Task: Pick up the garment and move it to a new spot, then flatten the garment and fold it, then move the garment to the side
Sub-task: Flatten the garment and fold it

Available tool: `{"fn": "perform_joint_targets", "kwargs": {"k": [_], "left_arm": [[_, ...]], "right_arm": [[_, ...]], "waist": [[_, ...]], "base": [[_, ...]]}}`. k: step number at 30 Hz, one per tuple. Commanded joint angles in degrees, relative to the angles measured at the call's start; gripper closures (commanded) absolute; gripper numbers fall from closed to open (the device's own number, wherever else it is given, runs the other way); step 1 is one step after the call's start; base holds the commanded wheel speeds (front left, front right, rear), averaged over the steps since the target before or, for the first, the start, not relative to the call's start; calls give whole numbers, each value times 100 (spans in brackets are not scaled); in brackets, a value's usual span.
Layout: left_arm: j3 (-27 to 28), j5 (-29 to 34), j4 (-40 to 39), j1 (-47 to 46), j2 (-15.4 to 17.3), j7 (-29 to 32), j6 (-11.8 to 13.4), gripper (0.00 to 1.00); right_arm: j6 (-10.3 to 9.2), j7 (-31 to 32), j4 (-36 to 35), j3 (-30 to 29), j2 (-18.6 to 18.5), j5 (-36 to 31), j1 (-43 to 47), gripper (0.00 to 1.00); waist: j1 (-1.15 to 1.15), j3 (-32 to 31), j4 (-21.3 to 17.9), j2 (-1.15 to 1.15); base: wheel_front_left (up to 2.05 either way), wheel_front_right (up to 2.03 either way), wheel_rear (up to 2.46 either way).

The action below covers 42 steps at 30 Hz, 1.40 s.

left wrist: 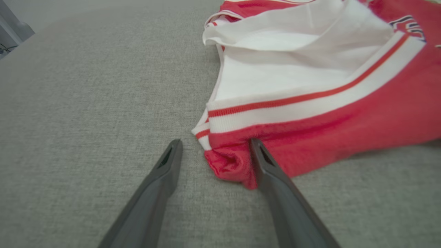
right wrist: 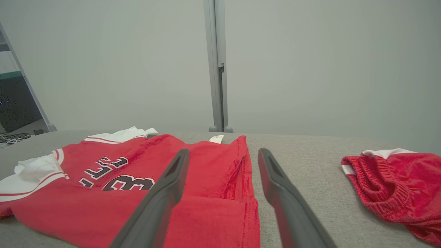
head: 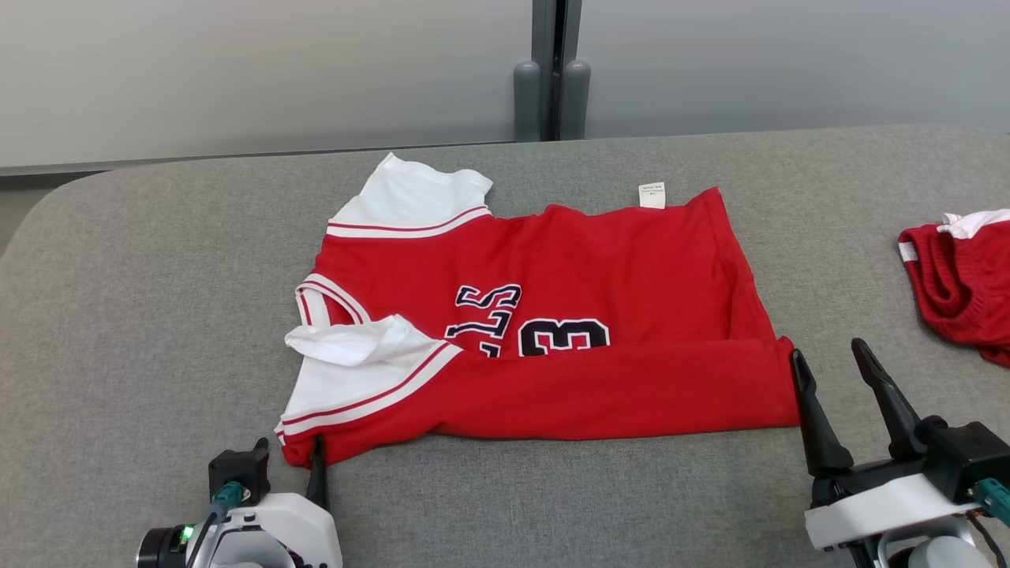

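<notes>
The garment (head: 600, 315) is a red jersey with white sleeves and black lettering. It lies spread on the grey table (head: 118, 315), its near long edge folded up over the front. My left gripper (head: 296, 465) is open at the jersey's near left corner. In the left wrist view that red corner (left wrist: 227, 165) bunches between the open left gripper's (left wrist: 215, 148) fingers, the right one against the cloth. My right gripper (head: 828, 351) stands open just right of the folded hem corner. In the right wrist view the jersey's (right wrist: 213, 179) right edge runs between the right gripper's (right wrist: 224, 153) fingers.
A pair of red shorts (head: 959, 284) with white trim lies crumpled at the table's right edge, also seen as the red shorts (right wrist: 396, 186) in the right wrist view. A grey wall with a vertical post (head: 552, 71) rises behind the table.
</notes>
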Motion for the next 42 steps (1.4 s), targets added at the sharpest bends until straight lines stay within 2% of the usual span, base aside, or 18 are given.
{"fn": "perform_joint_targets", "kwargs": {"k": [1, 2, 3, 4, 5, 10, 16, 17, 20, 27, 34, 35, 36, 42], "left_arm": [[-58, 58, 178, -125, 28, 20, -74, 0], [-106, 66, 250, -154, 19, 49, -131, 16], [-163, 70, 319, -183, 10, 78, -204, 64], [-203, 80, 367, -212, 4, 72, -267, 92], [-221, 70, 386, -235, -9, 55, -303, 100], [-142, 18, 240, -354, 19, -39, -240, 100], [-68, 138, -627, -103, 2, -79, -258, 100], [-60, 190, -946, 15, -9, -72, -284, 100], [-83, 262, -1246, 117, -36, -71, -294, 100], [-142, 341, -1484, 193, -66, -73, -354, 100], [-222, 365, -1423, 135, -93, -73, -408, 100], [-220, 367, -1403, 127, -95, -73, -404, 100], [-212, 371, -1376, 122, -94, -73, -396, 100], [-173, 425, -1170, 160, -7, -74, -380, 100]], "right_arm": [[-2, -3, 31, -19, -68, -5, -49, 0], [-2, -3, 42, -36, -60, -15, -56, 0], [-2, -3, 52, -70, -55, -30, -62, 0], [-2, -3, 63, -105, -40, -45, -67, 0], [-2, -3, 78, -145, -20, -59, -70, 0], [-2, -3, 309, -251, 85, -5, -38, 0], [-1, 113, 1386, -269, 274, 411, -256, 0], [-1, 270, 1748, -323, 380, 674, -382, 0], [-1, 437, 2210, -453, 440, 944, -652, 0], [-1, 697, 3147, -532, 396, 1079, -1247, 0], [-1, 1008, 3496, -67, 336, 1561, -1569, 0], [-1, 1030, 3502, 9, 310, 1636, -1597, 64], [0, 1032, 3496, 89, 274, 1690, -1616, 100], [-2, 845, 3448, 398, -42, 1951, -1652, 100]], "waist": [[0, 34, -20, 0], [0, 44, -24, 0], [0, 53, -27, 0], [0, 59, -27, 0], [0, 61, -26, 0], [0, 43, 9, 0], [0, -35, 118, 0], [0, -39, 162, 0], [0, 1, 235, 0], [0, 155, 418, 0], [0, 291, 508, 0], [0, 295, 512, 0], [0, 294, 514, 0], [0, 182, 470, 0]], "base": [[0, 0, 0], [0, 0, 0], [0, 0, 0], [0, 0, 0], [0, 0, 0], [0, 0, 0], [0, 0, 0], [0, 0, 0], [0, 0, 0], [0, 0, 0], [0, 0, 0], [0, 0, 0], [0, 0, 0], [0, 0, 0]]}}
